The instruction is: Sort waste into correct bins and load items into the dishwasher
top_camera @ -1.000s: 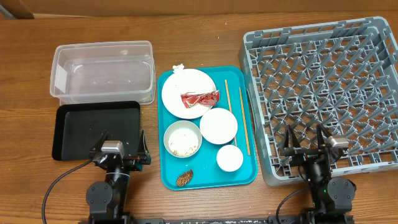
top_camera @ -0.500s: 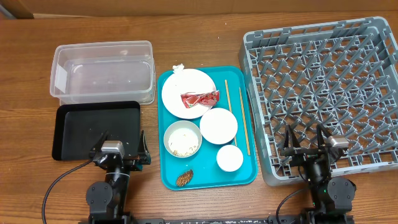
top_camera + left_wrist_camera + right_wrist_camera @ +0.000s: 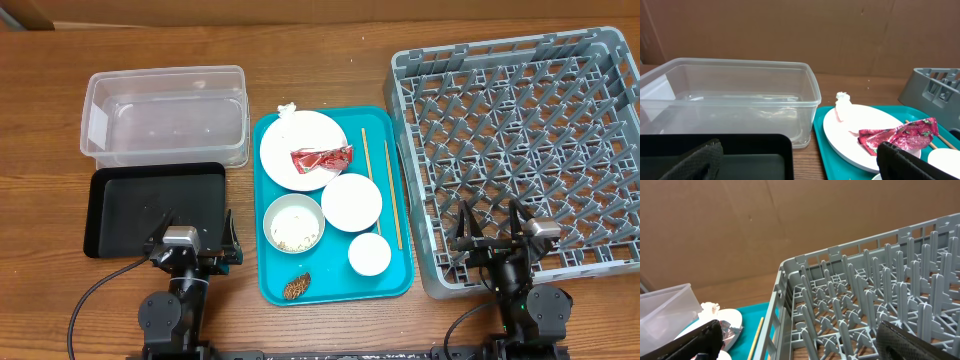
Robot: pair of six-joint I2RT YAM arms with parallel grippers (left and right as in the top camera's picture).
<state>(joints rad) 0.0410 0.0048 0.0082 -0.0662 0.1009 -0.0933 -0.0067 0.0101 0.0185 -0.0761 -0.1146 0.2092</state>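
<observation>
We show both arms parked at the near edge of the table. The left gripper is released, its fingers spread wide over the near rim of the black tray. The clear tub lies straight ahead of it, beyond that tray.

To this gripper's right sits the teal serving tray, and on it:
- the large plate, carrying the red wrapper, with the white tissue at its far rim;
- a bowl holding rice grains;
- a second bowl and the small cup;
- the brown scrap, nearest the tray's near edge;
- two chopsticks, lying apart along the tray's right side.

The right gripper is likewise released, fingers wide apart, over the near left corner of the grey dish rack. The rack extends ahead and to its right, and the teal tray lies to its left.
</observation>
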